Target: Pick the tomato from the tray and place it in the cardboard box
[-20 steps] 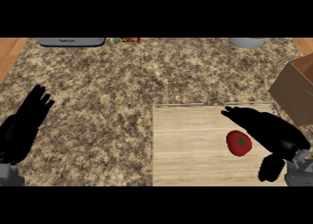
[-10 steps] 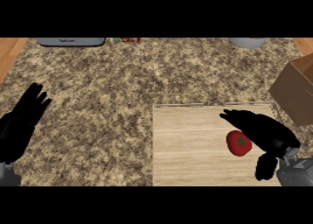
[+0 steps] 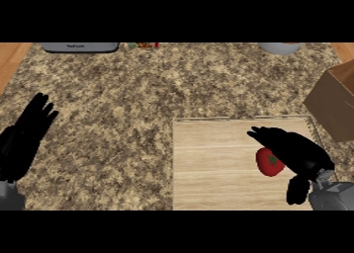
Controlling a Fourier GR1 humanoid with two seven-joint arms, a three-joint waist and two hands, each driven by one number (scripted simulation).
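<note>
Right now the tomato [image 3: 268, 163] sits on the tray [image 3: 209, 163] by the right edge of the table [image 3: 121, 99], just left of the palm of the right robot hand [image 3: 296, 150], whose open fingers arch over it holding nothing, far nearer than the left robot hand [image 3: 23, 141].

1. The tomato [image 3: 268, 163] is set on the tray [image 3: 209, 168], just left of the right hand [image 3: 296, 154].
2. The box [image 3: 342, 107] is placed behind that hand, to its right, beside the tray.
</note>
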